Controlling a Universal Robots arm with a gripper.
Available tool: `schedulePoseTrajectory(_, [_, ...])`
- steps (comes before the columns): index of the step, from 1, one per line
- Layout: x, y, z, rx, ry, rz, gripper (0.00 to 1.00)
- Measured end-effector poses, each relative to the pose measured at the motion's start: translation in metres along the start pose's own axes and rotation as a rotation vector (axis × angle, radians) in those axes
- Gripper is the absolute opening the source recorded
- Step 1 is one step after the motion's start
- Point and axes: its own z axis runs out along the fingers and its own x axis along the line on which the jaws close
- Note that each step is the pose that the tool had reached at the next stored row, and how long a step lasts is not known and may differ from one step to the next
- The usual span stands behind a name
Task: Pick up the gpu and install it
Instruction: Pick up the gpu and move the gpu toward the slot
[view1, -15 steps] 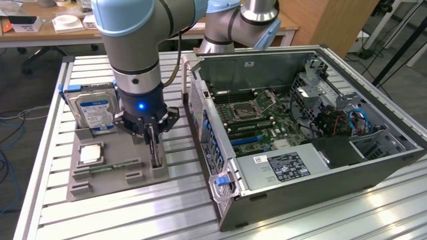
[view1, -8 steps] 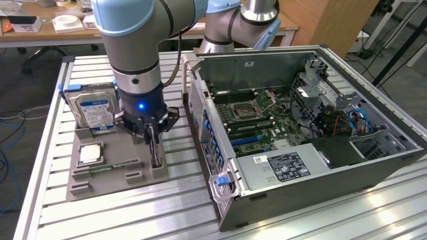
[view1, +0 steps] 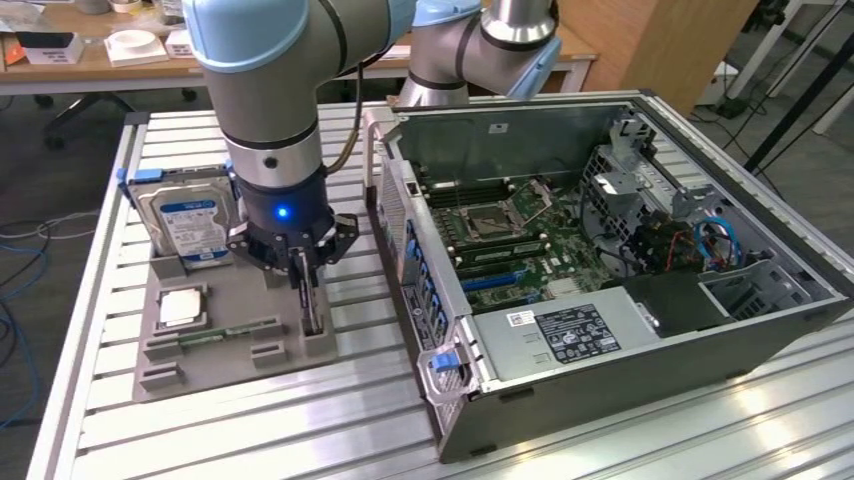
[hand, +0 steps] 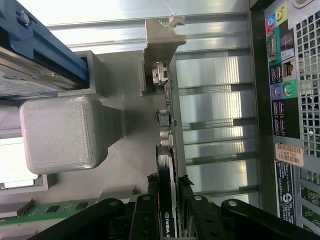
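- The thin, flat black gpu (view1: 314, 305) (hand: 167, 150), with a bent silver metal bracket (hand: 162, 40) at one end, stands on edge in a matte grey, fine-ribbed printed plastic tray (view1: 214, 365) (hand: 120, 170).
- In the exterior view the tray sits toward 8 o'clock on the slatted aluminium table (view1: 267, 430). The open, boxy metal computer case (view1: 761, 330) lies at the tray's 3 o'clock.
- A silver hard drive with a blue-white label (view1: 187, 225) stands upright at the tray's 11 o'clock corner.
- The grey-and-blue arm (view1: 267, 90) drops vertically. Its black gripper (view1: 308, 272) (hand: 171, 202) points straight down, fingers pinching the gpu's upper edge from both faces.
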Motion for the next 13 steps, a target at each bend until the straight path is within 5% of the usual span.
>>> schedulePoseTrajectory(7, [0.0,0.0001,-0.0022,-0.0003,-0.0001,0.0,0.27])
schedulePoseTrajectory(13, [-0.001,0.0012,-0.0273,-0.0027,0.0018,0.0,0.27])
